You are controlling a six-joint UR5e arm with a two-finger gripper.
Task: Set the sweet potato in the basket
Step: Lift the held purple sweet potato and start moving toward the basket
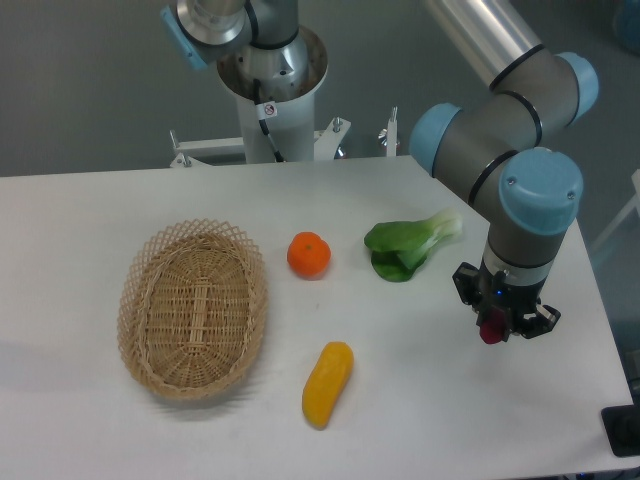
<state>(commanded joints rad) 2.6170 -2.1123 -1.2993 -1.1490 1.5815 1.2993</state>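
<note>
The oval tan wicker basket lies on the left of the white table. My gripper hangs over the right side of the table, pointing down. A small reddish-purple piece of the sweet potato shows between its fingers; the rest of it is hidden by the gripper. The gripper looks shut on it, well above the table surface. The basket is far to the left of the gripper.
A round orange fruit sits right of the basket. A yellow-orange oblong vegetable lies near the front. A green leafy bok choy lies up-left of the gripper. The table's right edge is close to the gripper.
</note>
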